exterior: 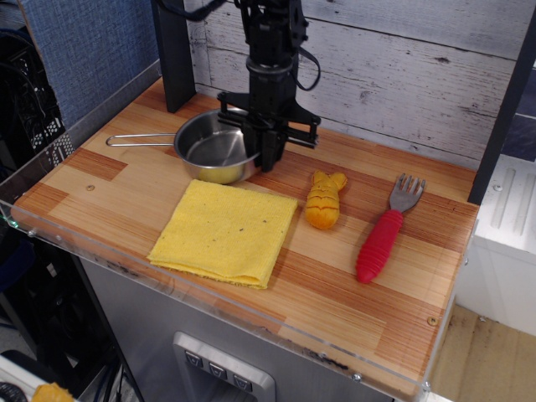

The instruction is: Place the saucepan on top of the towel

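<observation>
The saucepan (211, 151) is a shiny steel pan with a thin wire handle (138, 140) pointing left. It hangs tilted, just above the wooden table, at the back middle. My gripper (266, 156) comes straight down and is shut on the pan's right rim. The towel (226, 230), a folded yellow cloth, lies flat in front of the pan; the pan's front edge is close to the towel's back edge.
A yellow-orange plush toy (324, 199) lies right of the towel. A fork with a red handle (381, 239) lies further right. A black post (173, 50) stands at the back left. A clear plastic rim (209, 293) lines the table's front edge.
</observation>
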Available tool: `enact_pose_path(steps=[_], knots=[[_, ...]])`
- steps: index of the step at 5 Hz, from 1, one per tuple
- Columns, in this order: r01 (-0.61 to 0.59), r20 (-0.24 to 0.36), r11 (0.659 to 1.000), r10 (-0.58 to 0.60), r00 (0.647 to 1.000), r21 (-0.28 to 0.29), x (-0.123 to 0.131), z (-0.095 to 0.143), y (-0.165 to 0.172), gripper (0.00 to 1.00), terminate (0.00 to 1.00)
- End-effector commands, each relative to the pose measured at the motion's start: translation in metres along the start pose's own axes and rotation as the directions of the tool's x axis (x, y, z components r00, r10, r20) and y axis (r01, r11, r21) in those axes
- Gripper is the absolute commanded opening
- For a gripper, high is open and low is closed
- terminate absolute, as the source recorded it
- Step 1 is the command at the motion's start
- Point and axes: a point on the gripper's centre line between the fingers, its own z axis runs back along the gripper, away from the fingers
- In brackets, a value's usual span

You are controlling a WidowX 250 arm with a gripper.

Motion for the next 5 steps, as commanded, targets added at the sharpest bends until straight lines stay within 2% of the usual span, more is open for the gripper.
enact_pose_path(steps=[1, 2, 3, 4, 5], knots=[[-0.129, 0.203, 0.988, 0.109, 0.973, 0.089, -0.007, 0.093, 0.068, 0.00, 0.00], [-0.129, 0.222, 0.992, 0.128, 0.967, -0.012, -0.028, 0.116, 0.059, 0.00, 0.00], [-0.042, 0.163, 0.987, 0.067, 0.984, -0.153, -0.057, 0.115, 0.023, 0.00, 0.00], [0.099, 0.117, 0.985, -0.082, 0.990, -0.143, -0.081, 0.098, -0.021, 0.00, 0.00], [0.173, 0.075, 0.978, -0.166, 0.983, -0.113, -0.091, 0.078, -0.038, 0.00, 0.00]])
